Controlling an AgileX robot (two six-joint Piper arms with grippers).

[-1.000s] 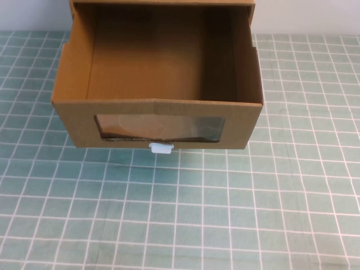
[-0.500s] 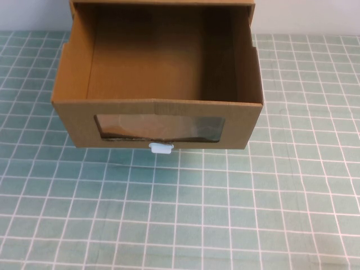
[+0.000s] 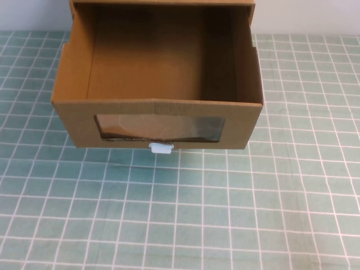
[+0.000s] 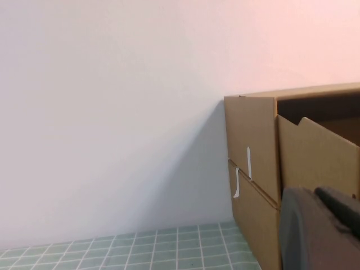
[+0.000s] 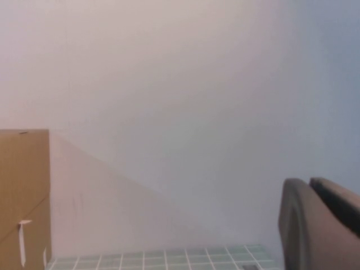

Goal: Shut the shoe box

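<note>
Item 1, shoe box (image 3: pixel 159 73): brown cardboard, drawer style, standing on the worktop (image 3: pixel 180 214) at the far middle, against the pale wall (image 4: pixel 112 112). Its drawer is pulled out toward me and stands open, the inside bare brown card. The front panel carries a clear rectangular window (image 3: pixel 159 128) with a small white pull tab (image 3: pixel 161 148) just below it, at the panel's lower edge.

Item 2, worktop: green mat ruled with a white grid, running under and around the box.

Item 3, my left end effector (image 4: pixel 320 230): seen only in the left wrist view as a dark, blurred shape in the corner, near the box's side, where the outer sleeve (image 4: pixel 253 146) overlaps the drawer wall. It is closed.

Item 4, my right end effector (image 5: pixel 320 225): seen only in the right wrist view as a dark shape against the wall, well apart from the box, whose edge (image 5: pixel 23 191) shows at the far side of that view. It is closed.

Neither end effector appears in the high view
</note>
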